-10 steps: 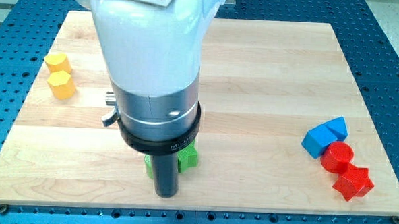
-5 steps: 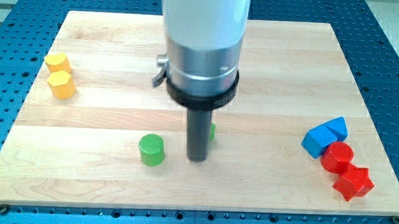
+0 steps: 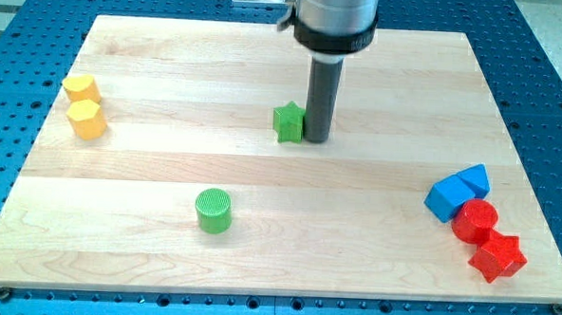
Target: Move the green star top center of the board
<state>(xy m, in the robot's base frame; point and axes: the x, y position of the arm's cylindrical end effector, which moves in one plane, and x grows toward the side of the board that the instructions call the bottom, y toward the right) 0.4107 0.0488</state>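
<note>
Camera view: the green star (image 3: 287,122) has been pushed up from the board's (image 3: 119,169) lower middle to just above centre, leaving the green cylinder (image 3: 213,211) behind. My tip (image 3: 317,138), holding nothing, touches the star's right side. Top centre is judged far. The arm's upper part is cut off.
</note>
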